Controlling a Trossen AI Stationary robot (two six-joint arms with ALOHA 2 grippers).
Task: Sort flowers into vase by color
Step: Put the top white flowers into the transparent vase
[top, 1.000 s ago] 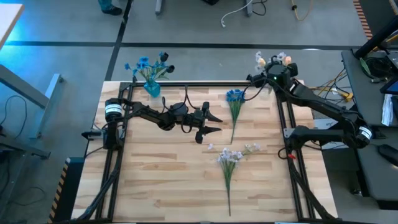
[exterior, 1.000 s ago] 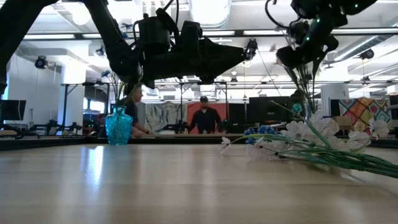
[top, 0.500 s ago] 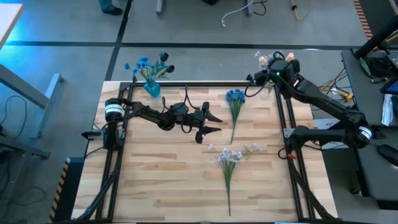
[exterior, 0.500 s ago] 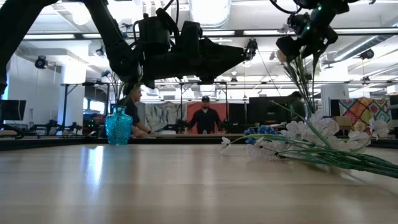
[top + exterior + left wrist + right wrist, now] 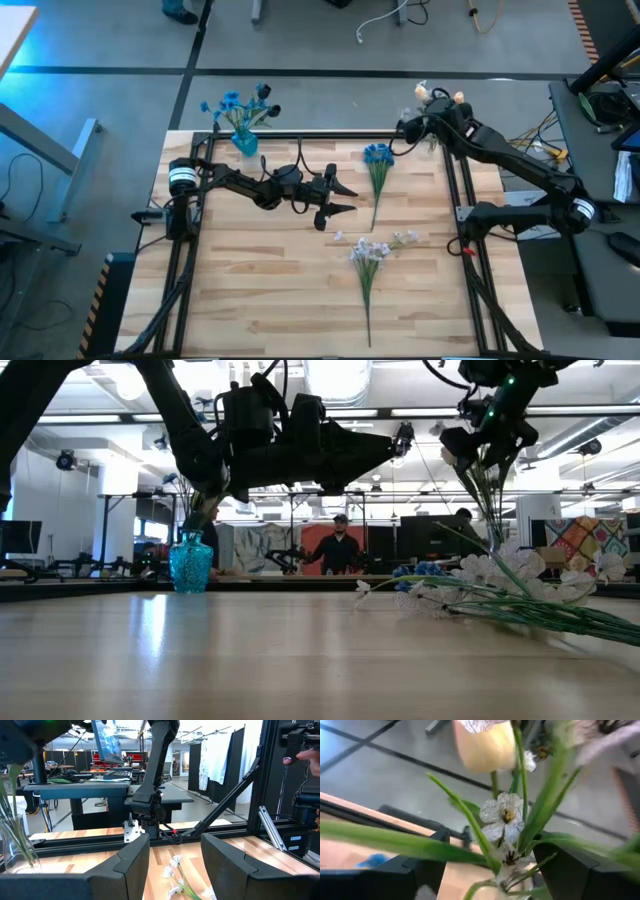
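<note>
Two sprigs are left lying on the wooden table, so the sorting is judged to be only partly done. A blue vase at the far left corner of the table already holds blue flowers. At the far right corner of the table, a clear vase with pale blossoms and a peach bud is seen.

The right gripper is found right at this bunch, with its jaws spread wide. In the right wrist view, stems and a white blossom are seen between the two fingers, but nothing is pinched. It is judged that a flower is being released into this vase at this step.

The left gripper is held above the table, near its middle, partly open and with nothing in it.

On the table, a blue sprig lies beside the right gripper, toward the middle of the table, and a white-lilac sprig lies nearer the front edge of the table.

For the next move, the right arm should be lifted clear of the blossoms without pulling them out. Then one of the lying sprigs should be taken by its thin stem, which calls for a low and exact grip at the table surface.
</note>
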